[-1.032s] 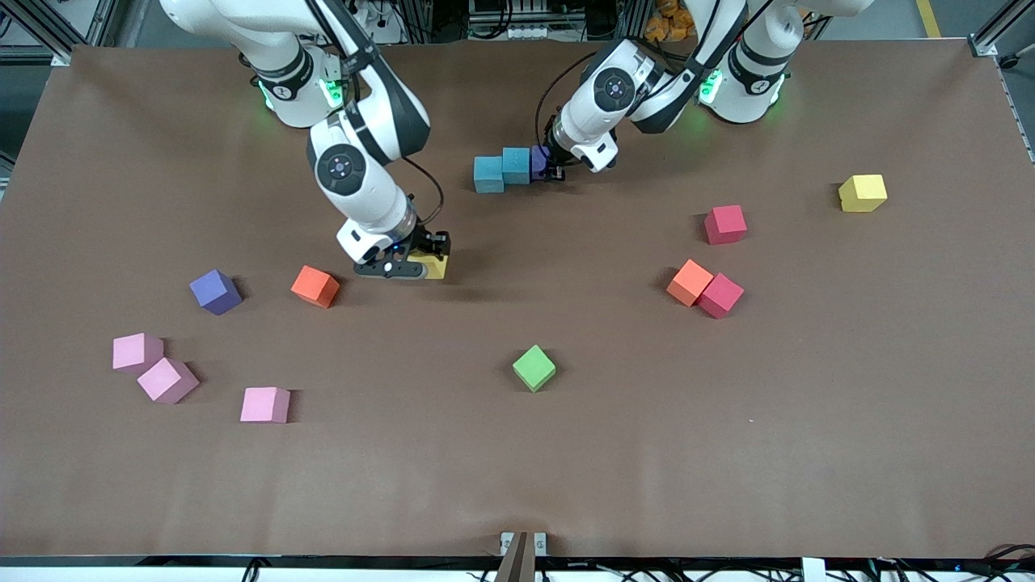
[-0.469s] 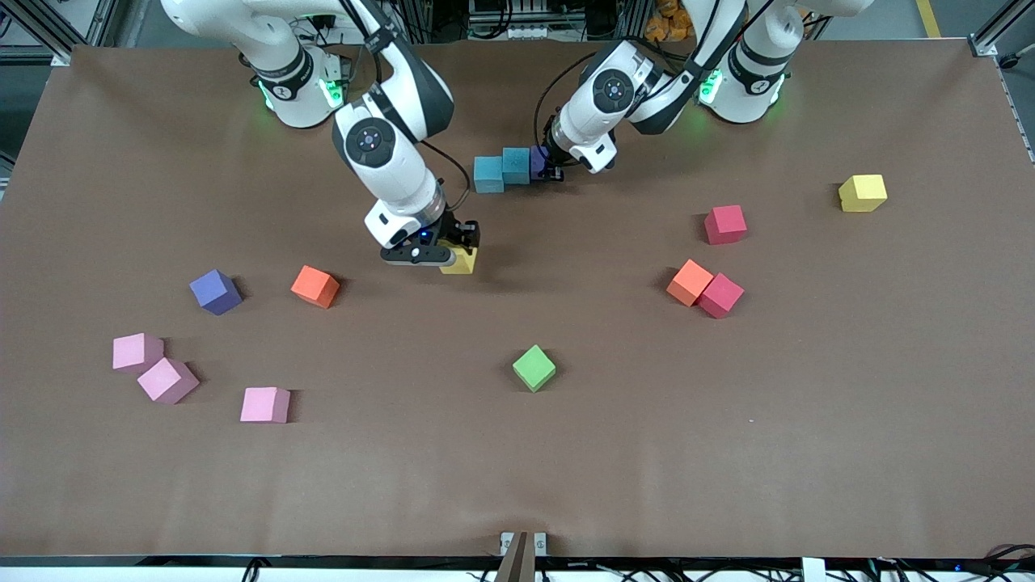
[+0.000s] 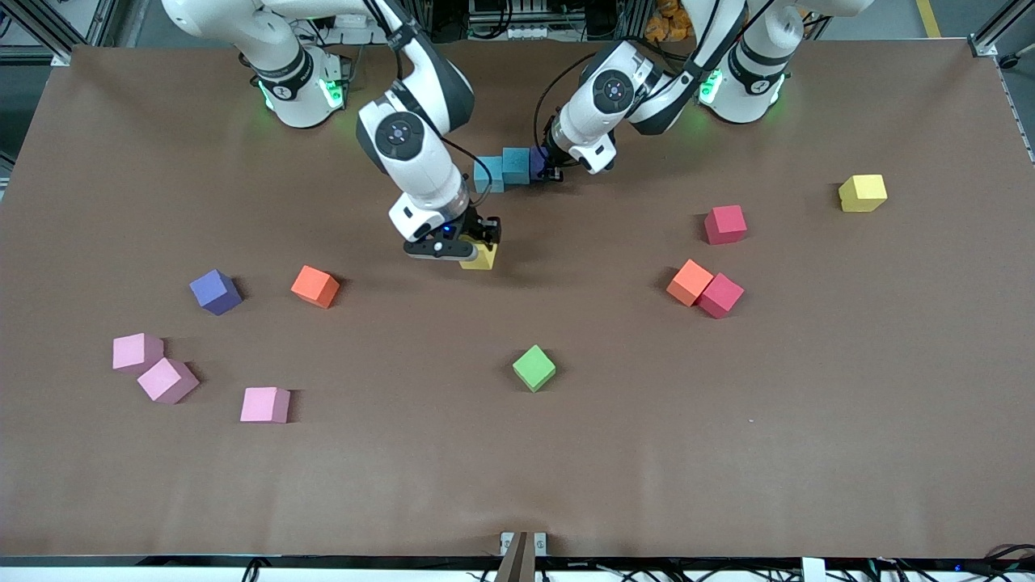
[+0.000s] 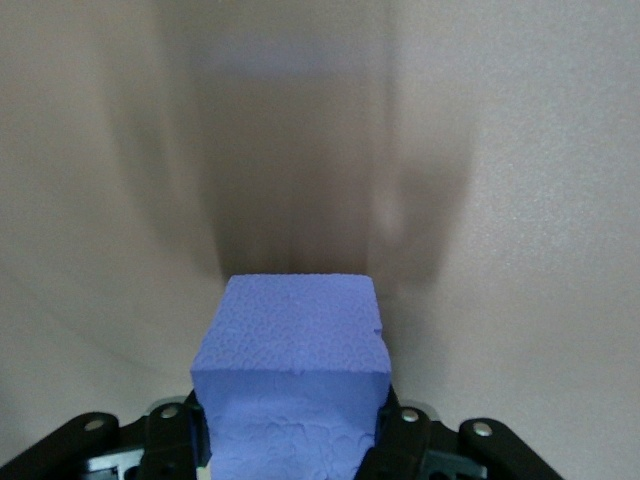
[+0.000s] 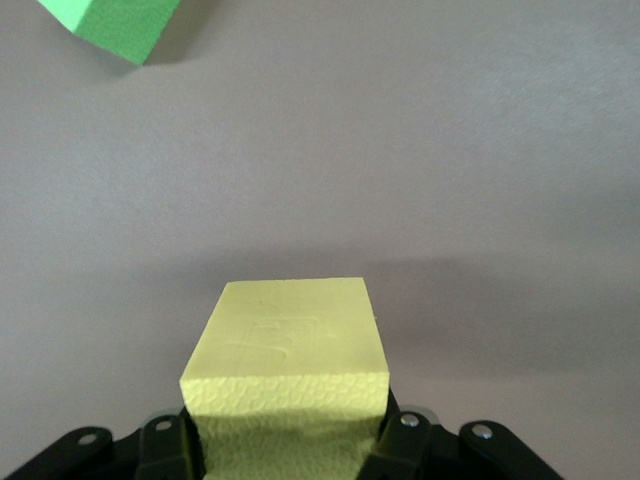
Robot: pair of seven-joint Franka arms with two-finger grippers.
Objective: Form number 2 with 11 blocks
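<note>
Two light blue blocks (image 3: 503, 170) sit in a row near the robots' bases. My left gripper (image 3: 551, 166) is shut on a purple block (image 3: 538, 162) set against the end of that row; the left wrist view shows this block (image 4: 290, 390) between the jaws. My right gripper (image 3: 469, 246) is shut on a yellow block (image 3: 482, 257) and holds it over the table, below the row in the front view. The right wrist view shows that block (image 5: 288, 385) gripped, with the green block (image 5: 110, 25) at the frame's edge.
Loose blocks lie on the brown table (image 3: 808, 420): purple (image 3: 215, 291), orange (image 3: 314, 286), three pink (image 3: 167, 378) toward the right arm's end; green (image 3: 534, 368) in the middle; orange (image 3: 689, 282), two red (image 3: 720, 294) and yellow (image 3: 862, 193) toward the left arm's end.
My right gripper has carried the yellow block toward the left arm's end and closer to the light blue row. My left gripper has stayed at the purple block.
</note>
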